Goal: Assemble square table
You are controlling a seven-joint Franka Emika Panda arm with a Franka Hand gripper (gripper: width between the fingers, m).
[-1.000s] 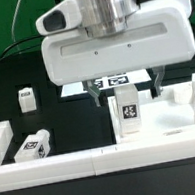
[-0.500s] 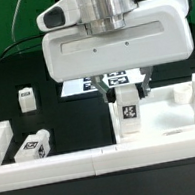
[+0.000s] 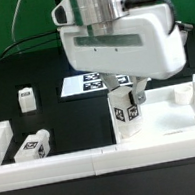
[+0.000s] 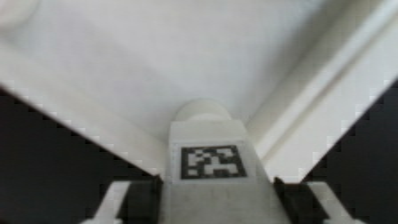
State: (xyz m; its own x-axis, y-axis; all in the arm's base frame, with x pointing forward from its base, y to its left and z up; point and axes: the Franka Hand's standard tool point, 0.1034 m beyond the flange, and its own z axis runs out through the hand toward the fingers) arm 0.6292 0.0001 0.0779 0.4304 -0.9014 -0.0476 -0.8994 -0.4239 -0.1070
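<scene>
While gripper [image 4: 215, 203] straddles upright table leg [image 3: 125, 114], leg's axis runs straight below wrist onto square tabletop [image 3: 176, 124]; clamped between fingers.

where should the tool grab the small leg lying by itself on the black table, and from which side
Best bet: grip the lone leg by its upper half, across its two flat side faces, coming straight down from above. It lies on its side on the black table with nothing touching it, so its top is open to reach. Its blocky, flat sides suit a two-finger pinch.
</scene>
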